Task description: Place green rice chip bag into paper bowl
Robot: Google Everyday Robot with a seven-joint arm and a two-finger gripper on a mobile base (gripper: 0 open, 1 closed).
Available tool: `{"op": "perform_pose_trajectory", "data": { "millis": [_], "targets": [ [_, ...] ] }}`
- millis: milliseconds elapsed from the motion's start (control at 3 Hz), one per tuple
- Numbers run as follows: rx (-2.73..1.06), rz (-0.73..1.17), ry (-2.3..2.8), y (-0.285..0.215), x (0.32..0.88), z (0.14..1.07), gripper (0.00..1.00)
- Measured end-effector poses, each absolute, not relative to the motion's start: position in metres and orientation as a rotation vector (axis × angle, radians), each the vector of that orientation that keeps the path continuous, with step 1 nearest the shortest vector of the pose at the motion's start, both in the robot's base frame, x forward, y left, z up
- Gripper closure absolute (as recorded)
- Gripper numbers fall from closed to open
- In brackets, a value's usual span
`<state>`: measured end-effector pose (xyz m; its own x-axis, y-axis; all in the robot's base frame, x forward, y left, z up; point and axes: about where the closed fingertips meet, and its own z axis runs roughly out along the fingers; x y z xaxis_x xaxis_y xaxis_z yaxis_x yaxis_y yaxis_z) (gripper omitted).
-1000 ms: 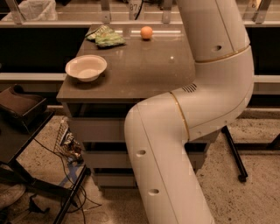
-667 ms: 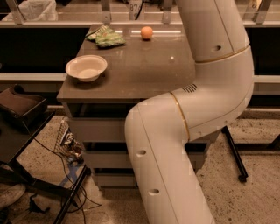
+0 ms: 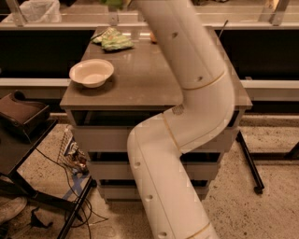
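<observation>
The paper bowl point(image 3: 91, 73) is cream-white and stands empty at the front left of the grey table point(image 3: 140, 84). My white arm point(image 3: 187, 93) rises from the bottom of the view, bends over the table's right half and leaves the frame at the top. The gripper is out of view beyond the top edge. A small sliver of bright green point(image 3: 115, 3) shows at the top edge beside the arm; I cannot tell whether it is the green rice chip bag. Otherwise that bag is not visible.
A smaller pale green mottled bag point(image 3: 112, 40) lies at the table's back left. An orange fruit point(image 3: 153, 37) is half hidden behind the arm. A dark chair point(image 3: 21, 116) and cables point(image 3: 70, 154) are at the left of the table.
The arm's upper section has swung left and now crosses in front of the orange fruit. The bowl and the pale green bag have not moved.
</observation>
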<state>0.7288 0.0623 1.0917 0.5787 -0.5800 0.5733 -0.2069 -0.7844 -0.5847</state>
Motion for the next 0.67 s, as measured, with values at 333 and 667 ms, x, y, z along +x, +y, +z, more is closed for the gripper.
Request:
{"op": "perform_pose_trajectory", "data": {
  "millis": [333,667],
  "targets": [
    [-2.410,-1.198,0.341,0.130,0.686,1.079,1.00],
    [-2.475,-1.229,0.155,0.165,0.657,1.067,1.00]
  ]
}}
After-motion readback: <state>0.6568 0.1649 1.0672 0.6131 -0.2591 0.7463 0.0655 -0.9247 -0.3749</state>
